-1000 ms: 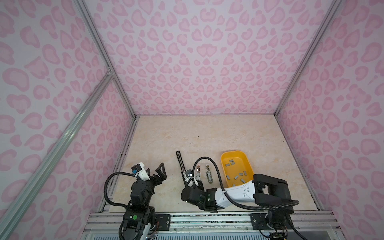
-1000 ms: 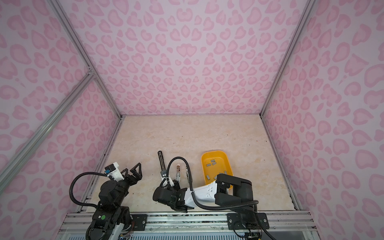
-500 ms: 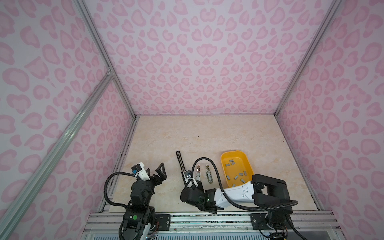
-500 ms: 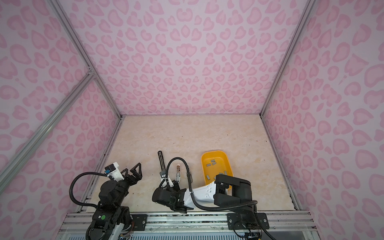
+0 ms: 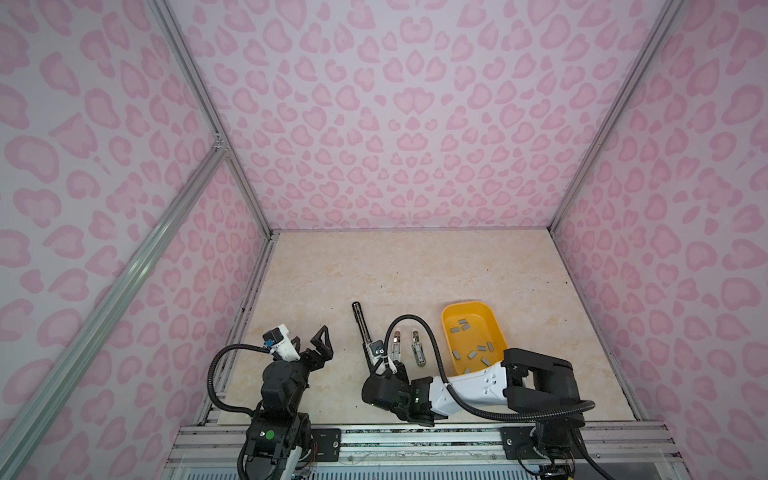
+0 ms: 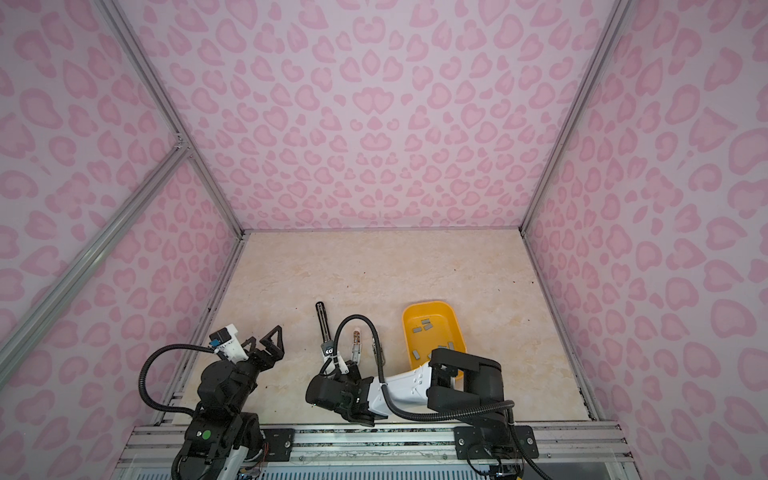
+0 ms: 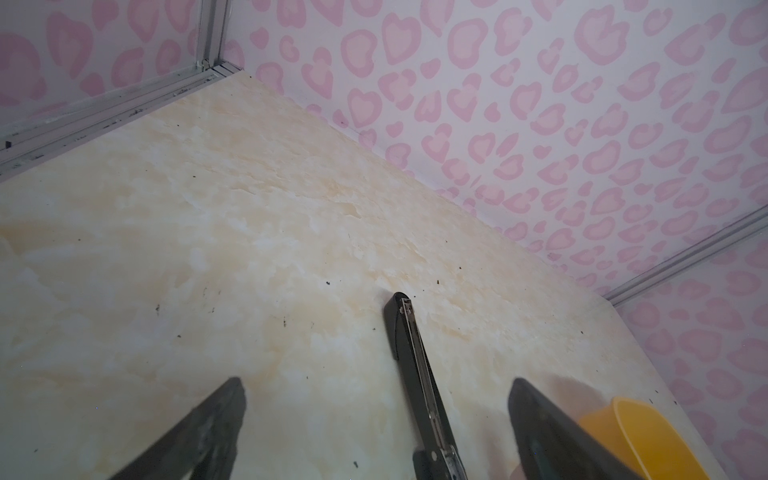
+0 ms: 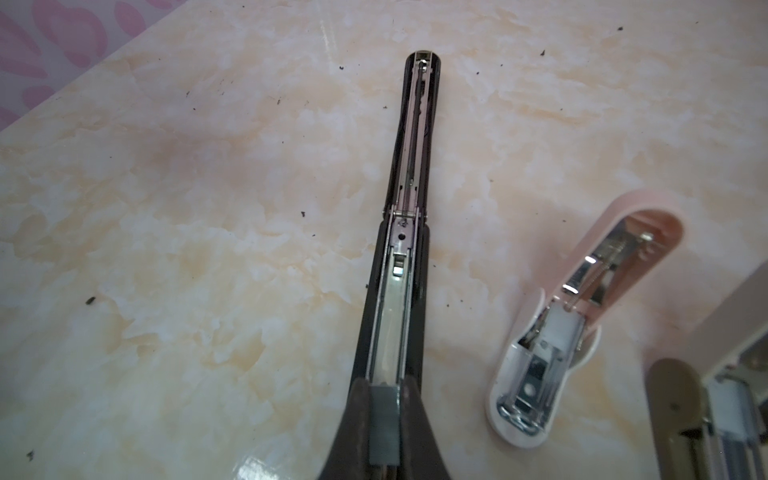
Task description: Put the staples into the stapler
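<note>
Left of the black stapler, my left jaws hang open. Over its channel's near end, my right jaws pinch a staple strip. If it's tilted, I reckon it jams or drops. To the stapler's right, spare staples lie in the tray.

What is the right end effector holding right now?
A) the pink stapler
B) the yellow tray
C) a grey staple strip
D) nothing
C: the right wrist view shows the right end effector shut on a grey staple strip, lined up with the open channel of the black stapler.
</note>
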### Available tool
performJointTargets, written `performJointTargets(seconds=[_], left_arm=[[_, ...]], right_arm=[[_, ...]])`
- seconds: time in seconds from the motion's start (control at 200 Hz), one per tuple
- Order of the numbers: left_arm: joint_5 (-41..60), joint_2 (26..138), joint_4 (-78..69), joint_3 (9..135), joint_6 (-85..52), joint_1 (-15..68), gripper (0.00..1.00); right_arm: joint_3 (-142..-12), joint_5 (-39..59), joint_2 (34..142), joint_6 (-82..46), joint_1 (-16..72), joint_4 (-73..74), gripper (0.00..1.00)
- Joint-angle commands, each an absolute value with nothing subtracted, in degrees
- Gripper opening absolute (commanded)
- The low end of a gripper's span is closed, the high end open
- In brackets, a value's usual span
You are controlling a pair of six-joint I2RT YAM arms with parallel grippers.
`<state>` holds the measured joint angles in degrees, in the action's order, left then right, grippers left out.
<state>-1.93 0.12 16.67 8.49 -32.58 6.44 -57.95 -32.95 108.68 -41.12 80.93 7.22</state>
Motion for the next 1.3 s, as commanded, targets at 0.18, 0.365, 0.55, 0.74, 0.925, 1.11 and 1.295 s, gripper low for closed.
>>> performJointTargets(seconds=[0.18,0.365,0.55,0.74,0.925,1.11,1.295], left_arm=[[-2.29,-4.03,15.87,8.73,-32.78,6.45,1.00],[-2.29,-4.01,15.85,8.77,-32.78,6.49,1.00],[-2.28,-4.05,15.87,8.76,-32.78,6.42,1.00],[-2.26,-4.04,15.98,8.79,-32.78,6.49,1.00],[-2.29,-4.03,15.99,8.77,-32.76,6.49,1.00],[-2.29,-4.04,15.94,8.78,-32.83,6.47,1.00],[-2.32,-4.04,15.91,8.71,-32.86,6.50,1.00]], right_arm=[[-57.46,-33.52,109.08,-41.38,81.32,7.12,0.01],[-57.75,-36.66,107.67,-40.13,82.55,6.46,0.01],[-57.70,-37.15,107.64,-39.99,82.74,6.50,0.01],[-58.36,-36.62,108.71,-40.01,82.77,6.26,0.01],[-58.97,-36.38,109.69,-40.17,82.61,5.63,0.01],[-58.98,-36.22,109.93,-40.41,82.50,5.54,0.01],[-58.53,-35.76,109.89,-41.25,82.50,5.71,0.01]])
